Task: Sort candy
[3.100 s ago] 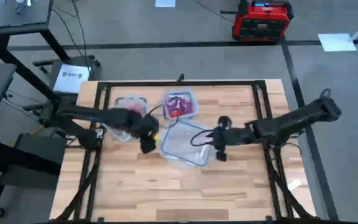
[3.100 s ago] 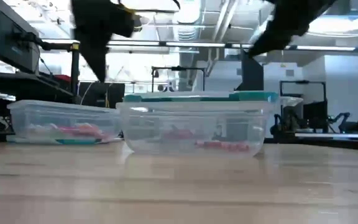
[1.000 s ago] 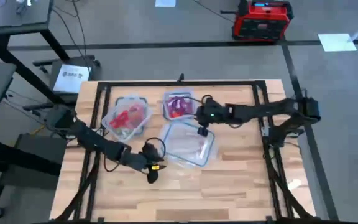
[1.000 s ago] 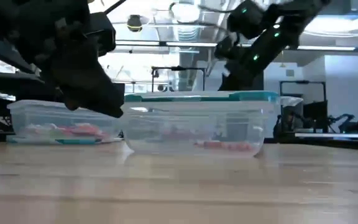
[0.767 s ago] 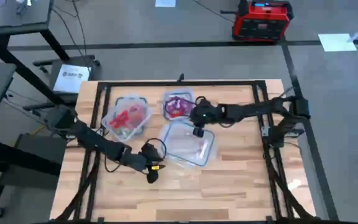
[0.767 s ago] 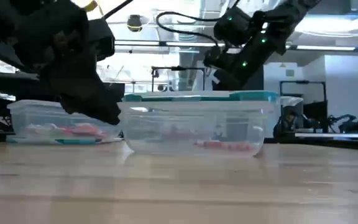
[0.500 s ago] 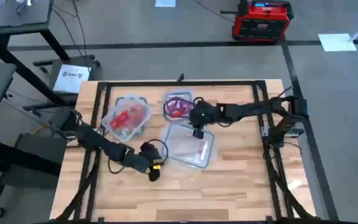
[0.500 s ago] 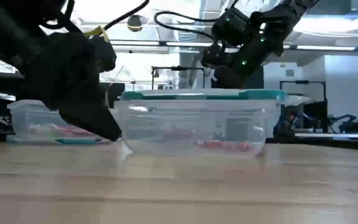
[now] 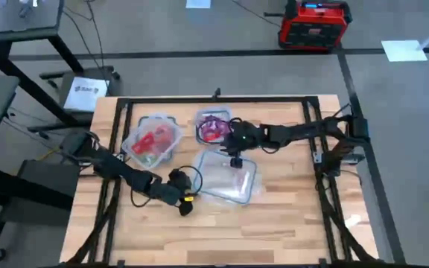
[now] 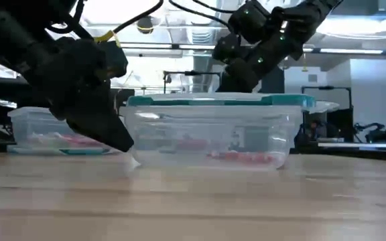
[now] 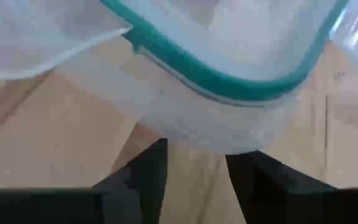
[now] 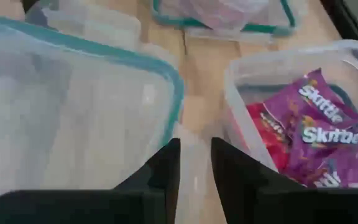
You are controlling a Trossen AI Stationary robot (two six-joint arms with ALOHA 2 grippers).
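- Stood on a wooden table (image 9: 274, 216): three clear tubs with bluish-green rims.
- Far left tub (image 9: 153, 139): held red-wrapped candy (image 9: 150, 141).
- Far middle tub (image 9: 213, 125): held purple and magenta candy (image 12: 316, 124), with one red piece under the purple packs in the right wrist view.
- Nearest, largest tub (image 9: 228, 176): sat in front of the other two, slightly skewed; looked almost bare from above, though a thin red streak (image 10: 243, 156) showed low inside it in the low view.
- Left gripper (image 9: 185, 205): lay low at the near left corner of the large tub, down by the tabletop.
- Left fingers (image 11: 143, 174): spread apart, wood showing between them, tips right at the rounded corner of the large tub (image 11: 229, 93); could not tell whether touching it. Nothing pinched.
- Right gripper (image 9: 234, 158): hung above the far edge of the large tub, just beside the purple-candy tub.
- Right fingers (image 12: 161, 171): stood a narrow gap apart, pointing at the strip of table between the large tub (image 12: 73, 112) and the purple-candy tub (image 12: 253, 87); nothing seen between them.
- Seen in the low view: left arm's dark bulk (image 10: 79, 73) down beside the large tub's left end, right arm (image 10: 260, 40) reaching in from above behind the rim.
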